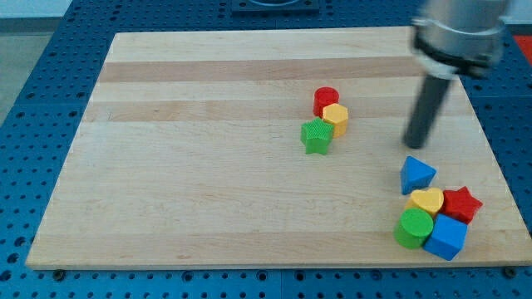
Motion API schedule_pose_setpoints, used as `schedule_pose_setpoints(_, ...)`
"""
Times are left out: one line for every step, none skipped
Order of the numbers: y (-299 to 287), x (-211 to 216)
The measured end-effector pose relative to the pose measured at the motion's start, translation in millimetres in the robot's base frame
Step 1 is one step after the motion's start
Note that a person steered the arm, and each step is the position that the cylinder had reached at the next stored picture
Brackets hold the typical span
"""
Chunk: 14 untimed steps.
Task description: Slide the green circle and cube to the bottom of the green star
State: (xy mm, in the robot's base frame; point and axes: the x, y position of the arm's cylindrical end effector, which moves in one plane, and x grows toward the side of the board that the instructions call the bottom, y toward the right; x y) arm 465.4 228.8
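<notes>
The green star (317, 136) lies near the board's middle, touching a yellow hexagon (336, 118) and a red cylinder (326, 100) above it. The green circle (413, 227) sits at the view's bottom right, touching a blue cube (446, 237) on its right. My tip (415, 145) stands right of the star group and just above a blue triangle (416, 175), apart from all blocks. No green cube shows.
A yellow heart (427, 200) and a red star (461, 204) lie just above the green circle and blue cube. The wooden board (208, 166) lies on a blue perforated table (33, 124). The bottom-right cluster is close to the board's lower edge.
</notes>
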Motion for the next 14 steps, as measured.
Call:
schedule_pose_setpoints(84.6,16.5)
schedule_pose_setpoints(99.2,88.5)
schedule_pose_setpoints(91.6,148.9)
schedule_pose_setpoints(77.5,151.9)
schedule_pose_setpoints(53.0,152.4)
schedule_pose_setpoints(25.9,150.8)
schedule_pose_setpoints(0.2,153.4)
schedule_pose_setpoints(-21.8,152.6)
schedule_pose_setpoints(-67.1,152.8)
schedule_pose_setpoints(-110.1,132.7)
schedule_pose_setpoints(-161.0,110.0)
schedule_pose_setpoints(-181.2,106.4)
schedule_pose_setpoints(-181.0,136.1)
schedule_pose_setpoints(-174.4,153.5)
